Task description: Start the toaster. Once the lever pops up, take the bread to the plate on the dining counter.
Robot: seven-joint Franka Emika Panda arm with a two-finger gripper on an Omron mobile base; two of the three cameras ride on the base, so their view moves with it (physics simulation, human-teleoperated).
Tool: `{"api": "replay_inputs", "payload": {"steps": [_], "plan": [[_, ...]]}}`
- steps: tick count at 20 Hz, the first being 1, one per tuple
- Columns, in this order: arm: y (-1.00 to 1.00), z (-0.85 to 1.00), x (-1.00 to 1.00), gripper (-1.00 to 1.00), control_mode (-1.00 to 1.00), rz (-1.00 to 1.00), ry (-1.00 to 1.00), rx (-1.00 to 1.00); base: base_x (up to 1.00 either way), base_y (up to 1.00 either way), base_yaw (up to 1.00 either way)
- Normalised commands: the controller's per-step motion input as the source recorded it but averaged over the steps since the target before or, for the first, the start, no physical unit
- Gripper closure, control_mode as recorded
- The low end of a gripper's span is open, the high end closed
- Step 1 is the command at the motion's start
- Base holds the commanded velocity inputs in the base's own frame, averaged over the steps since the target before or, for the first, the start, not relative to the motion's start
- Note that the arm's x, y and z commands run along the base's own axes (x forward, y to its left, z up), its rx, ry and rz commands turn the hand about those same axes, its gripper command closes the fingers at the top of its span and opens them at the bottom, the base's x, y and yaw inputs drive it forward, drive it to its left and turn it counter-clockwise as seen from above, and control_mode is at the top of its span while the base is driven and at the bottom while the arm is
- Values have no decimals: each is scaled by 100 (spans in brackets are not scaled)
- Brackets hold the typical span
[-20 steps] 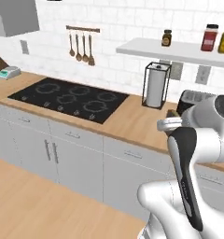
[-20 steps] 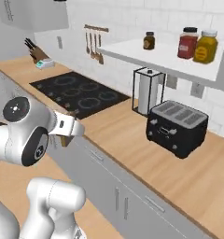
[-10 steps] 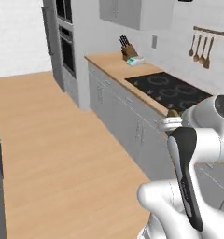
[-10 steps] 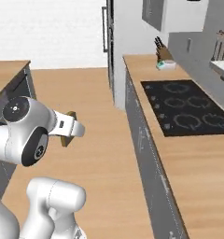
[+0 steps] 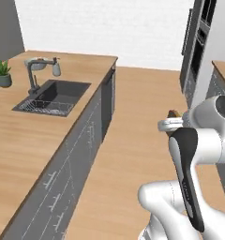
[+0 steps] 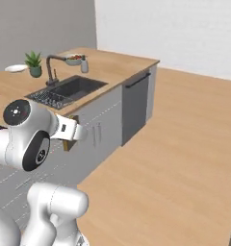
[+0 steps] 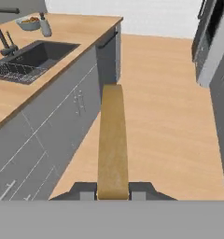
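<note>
- The gripper (image 7: 113, 192) is clamped tight on the bread (image 7: 112, 140), a tan slice seen edge-on in the hand view, rising straight up from between the two dark fingertips (image 7: 84, 191)
- In the left base view the bread (image 5: 174, 114) shows as a small brown bit at the end of the arm, held in the air above the wooden floor (image 5: 133, 140)
- The dining counter (image 5: 20, 136) lies to the robot's left, with a dark sink (image 5: 53, 96) set in it, a tap (image 5: 34, 70) and a small potted plant (image 5: 2, 72)
- The plate (image 6: 15, 68) sits on the far end of that counter, beside the plant, well apart from the bread
- A bowl of fruit (image 6: 74, 59) stands behind the tap
- No brand, label or writing can be read anywhere
</note>
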Motion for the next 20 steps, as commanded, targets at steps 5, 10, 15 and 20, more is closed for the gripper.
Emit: {"api": "replay_inputs", "payload": {"steps": [5, 10, 15, 20], "plan": [[0, 0, 0, 100, 100, 0, 0, 0, -24, 11, 100], [0, 0, 0, 100, 100, 0, 0, 0, -30, 47, 96], [0, 0, 0, 100, 100, 0, 0, 0, -28, 99, 80], [0, 0, 0, 100, 100, 0, 0, 0, -9, 100, 69]]}}
